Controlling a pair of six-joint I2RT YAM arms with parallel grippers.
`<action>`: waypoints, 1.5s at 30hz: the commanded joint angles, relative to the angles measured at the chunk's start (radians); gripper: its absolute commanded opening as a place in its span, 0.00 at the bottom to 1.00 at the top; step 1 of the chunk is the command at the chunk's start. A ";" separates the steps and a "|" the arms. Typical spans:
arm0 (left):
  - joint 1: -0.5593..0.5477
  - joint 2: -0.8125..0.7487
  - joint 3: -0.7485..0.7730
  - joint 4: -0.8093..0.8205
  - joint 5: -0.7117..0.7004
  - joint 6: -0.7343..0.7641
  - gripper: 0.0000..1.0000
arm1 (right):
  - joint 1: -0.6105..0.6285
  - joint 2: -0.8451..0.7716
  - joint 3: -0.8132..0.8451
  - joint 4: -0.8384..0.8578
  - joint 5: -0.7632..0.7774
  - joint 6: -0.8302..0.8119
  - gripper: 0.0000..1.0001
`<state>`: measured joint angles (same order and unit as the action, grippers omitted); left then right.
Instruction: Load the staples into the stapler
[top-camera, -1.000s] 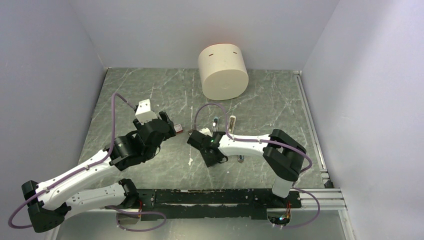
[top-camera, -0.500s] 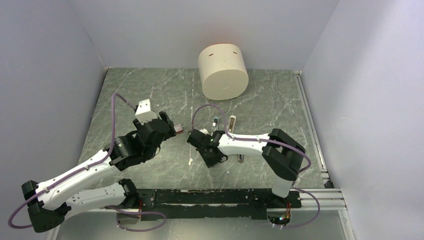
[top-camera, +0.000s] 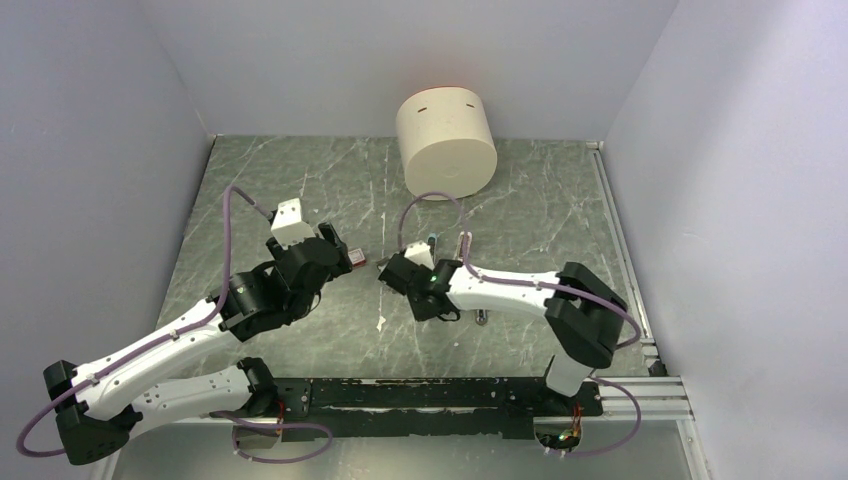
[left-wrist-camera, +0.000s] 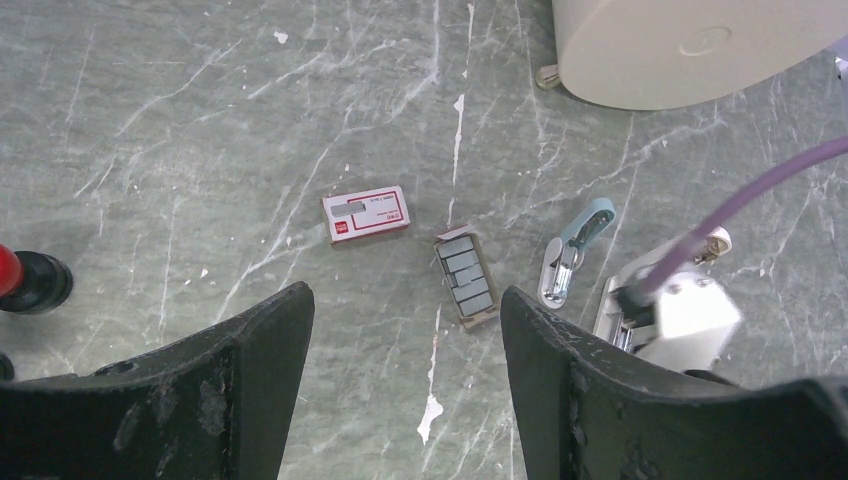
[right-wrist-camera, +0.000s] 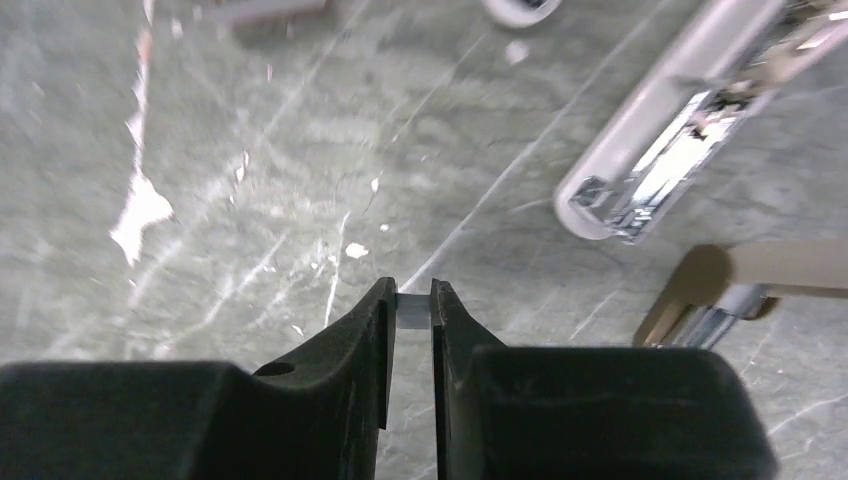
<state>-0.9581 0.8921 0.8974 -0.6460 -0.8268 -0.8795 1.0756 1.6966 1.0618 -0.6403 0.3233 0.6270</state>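
My right gripper (right-wrist-camera: 412, 295) is shut on a small grey block of staples (right-wrist-camera: 413, 308), held at its fingertips just above the table. The stapler (right-wrist-camera: 650, 150), a white bar with its metal rail showing, lies up and to the right of it. Seen from above, the right gripper (top-camera: 432, 300) hangs near the stapler (top-camera: 465, 245). The red-and-white staple box (left-wrist-camera: 366, 214) and an open tray of grey staple blocks (left-wrist-camera: 466, 280) lie ahead of my left gripper (left-wrist-camera: 405, 380), which is open and empty. The right wrist hides part of the stapler (left-wrist-camera: 612, 305).
A large cream cylinder (top-camera: 447, 145) stands at the back. A pale blue piece (left-wrist-camera: 578, 240) lies between the tray and the stapler. A beige piece (right-wrist-camera: 770, 270) sits to the stapler's right. A red-capped black knob (left-wrist-camera: 25, 280) is at far left.
The right gripper's jaws have closed tight on the staple block, and its wrist has shifted slightly away from the near edge. The left arm has not moved.
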 joint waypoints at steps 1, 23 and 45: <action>0.006 -0.004 0.006 0.011 -0.005 -0.006 0.73 | -0.039 -0.095 0.009 0.009 0.181 0.144 0.19; 0.006 0.014 -0.001 0.029 0.017 -0.003 0.74 | -0.290 -0.100 -0.055 0.057 0.175 0.247 0.20; 0.007 0.008 -0.005 0.025 0.008 0.002 0.74 | -0.311 -0.065 -0.044 0.039 0.146 0.329 0.20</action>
<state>-0.9581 0.9051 0.8974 -0.6407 -0.8139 -0.8791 0.7715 1.6077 1.0054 -0.5816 0.4381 0.9096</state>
